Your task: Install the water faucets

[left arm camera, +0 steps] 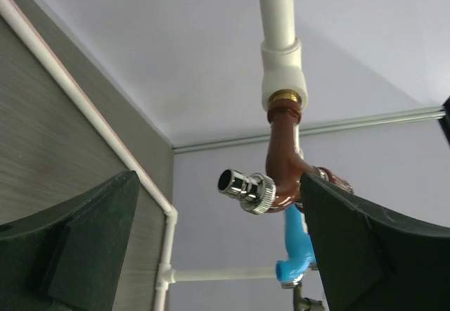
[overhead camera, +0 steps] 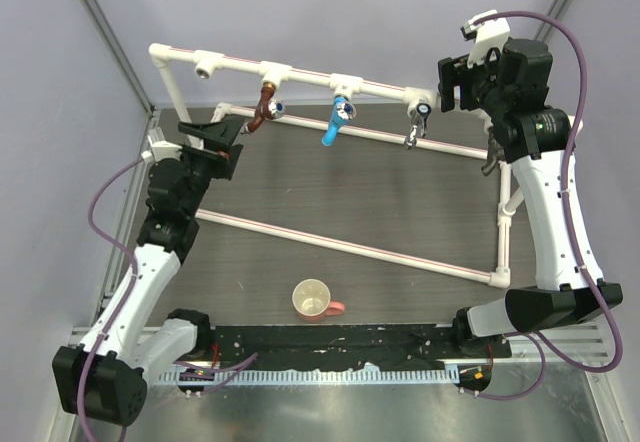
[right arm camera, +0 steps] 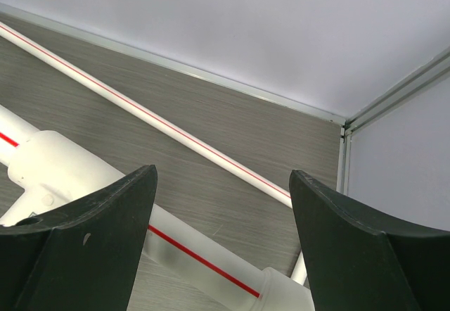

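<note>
Two jaw sets, both spread. Left jaws wide apart, just short of copper faucet (left arm camera: 285,167), one finger just beside its handle, nothing clamped. Faucet hangs threaded into white tee (left arm camera: 283,65), brass thread showing; not yet fully screwed in, so more turning needed. Right jaws agape, empty, over pipe frame (right arm camera: 56,163) at far right. Blue faucet (overhead camera: 337,122) and chrome faucet (overhead camera: 417,122) hang along same rail. Leftmost socket (overhead camera: 205,62) bare.

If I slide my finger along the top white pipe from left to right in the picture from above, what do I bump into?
Empty white socket → copper-coloured faucet → blue faucet → silver faucet.
</note>
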